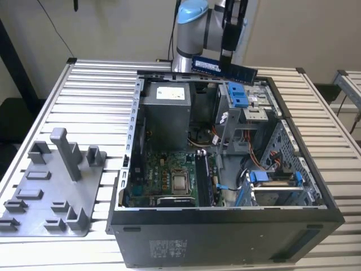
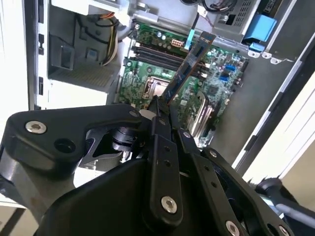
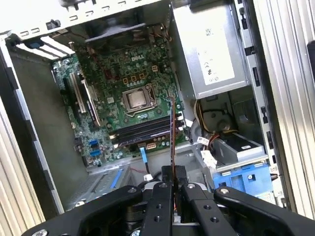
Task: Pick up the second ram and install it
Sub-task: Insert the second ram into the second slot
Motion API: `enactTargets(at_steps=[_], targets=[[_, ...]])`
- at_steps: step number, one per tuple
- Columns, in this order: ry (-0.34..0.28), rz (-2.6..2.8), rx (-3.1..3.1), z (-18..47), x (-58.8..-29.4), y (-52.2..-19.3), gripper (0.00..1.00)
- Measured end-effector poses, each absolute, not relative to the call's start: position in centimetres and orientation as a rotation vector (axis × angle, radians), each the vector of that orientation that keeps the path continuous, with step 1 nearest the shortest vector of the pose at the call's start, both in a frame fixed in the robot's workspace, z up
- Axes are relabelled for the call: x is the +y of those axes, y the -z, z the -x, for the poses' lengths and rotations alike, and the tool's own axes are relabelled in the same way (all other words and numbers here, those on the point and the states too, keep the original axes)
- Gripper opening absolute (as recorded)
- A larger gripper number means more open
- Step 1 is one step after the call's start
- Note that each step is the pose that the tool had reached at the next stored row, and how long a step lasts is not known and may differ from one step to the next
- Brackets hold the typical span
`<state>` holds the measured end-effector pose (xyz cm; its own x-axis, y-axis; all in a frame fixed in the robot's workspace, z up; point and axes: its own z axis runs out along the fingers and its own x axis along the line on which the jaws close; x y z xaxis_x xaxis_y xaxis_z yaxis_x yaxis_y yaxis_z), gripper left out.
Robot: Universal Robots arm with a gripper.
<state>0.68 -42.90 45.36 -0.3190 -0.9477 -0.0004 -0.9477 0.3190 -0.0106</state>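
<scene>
Hand point(image 1: 226, 58) clamped on second ram point(image 1: 208, 66); exterior view: ram roughly level, above far end of open computer case point(image 1: 225, 237) on slatted tabletop point(image 1: 96, 84); second wrist view: ram juts over motherboard point(image 2: 145, 78), seemingly clear of slots, hard to judge.

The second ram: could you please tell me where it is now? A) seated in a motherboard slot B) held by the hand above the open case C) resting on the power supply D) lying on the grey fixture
B: the hand is shut on the second ram, which hangs in the air over the motherboard of the open case.
</scene>
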Motion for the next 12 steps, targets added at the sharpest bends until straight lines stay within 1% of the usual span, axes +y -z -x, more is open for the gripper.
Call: enactTargets(at_steps=[12], targets=[[0.019, 1.584, 2.709, -0.68, -42.9, -45.3, 0.14]])
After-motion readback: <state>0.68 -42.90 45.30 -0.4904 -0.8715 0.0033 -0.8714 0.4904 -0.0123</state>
